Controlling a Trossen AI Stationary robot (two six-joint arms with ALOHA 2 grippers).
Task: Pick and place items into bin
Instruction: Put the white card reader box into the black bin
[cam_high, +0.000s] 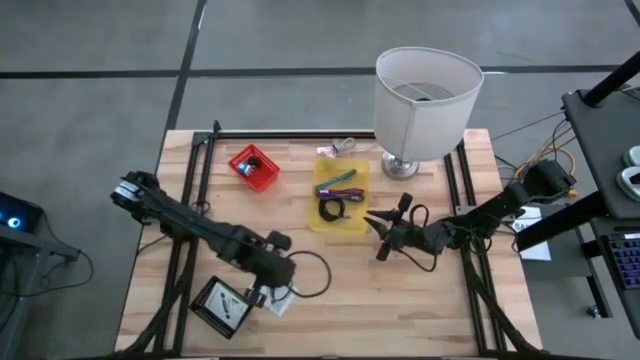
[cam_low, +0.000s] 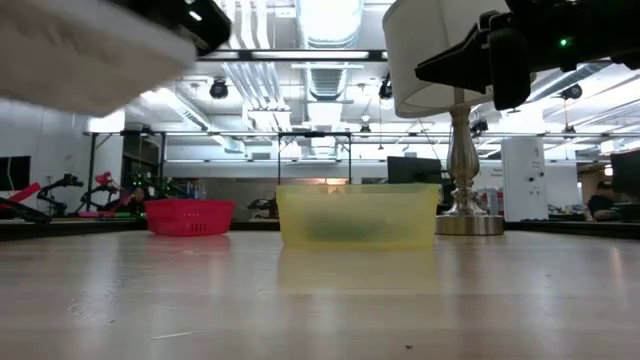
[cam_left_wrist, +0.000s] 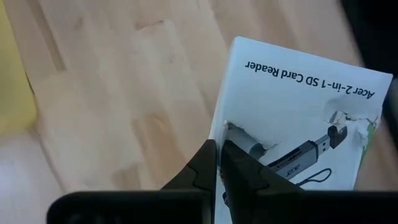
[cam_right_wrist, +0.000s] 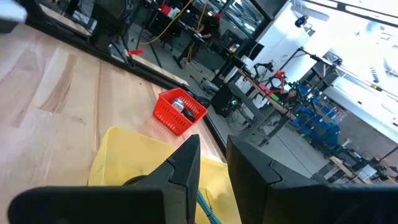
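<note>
My left gripper (cam_high: 266, 290) is over the near left part of the table, shut on a white card (cam_left_wrist: 292, 112) printed "Acer 2-in-1 SD Card Reader". In the low view the card (cam_low: 90, 55) shows as a pale blur high above the tabletop. My right gripper (cam_high: 380, 234) hovers open just right of the yellow bin (cam_high: 340, 195) and holds nothing. It looks over the bin (cam_right_wrist: 134, 158). Teal and purple slim tools (cam_high: 338, 184) and a coiled black cable (cam_high: 332, 209) lie in the bin. My left gripper pinches the white card by its edge (cam_left_wrist: 225, 132), beside the torn paper by the printed picture of the reader, between its two fingers. The card is lifted clear of the wooden table and spreads out beyond the fingertips.
A red basket (cam_high: 254, 167) stands left of the bin, and a white-shaded lamp (cam_high: 425, 95) stands at the far edge. A pale square object with a dark border (cam_high: 222, 305) lies by the near edge, close to my left gripper. Bare wood lies between the two grippers.
</note>
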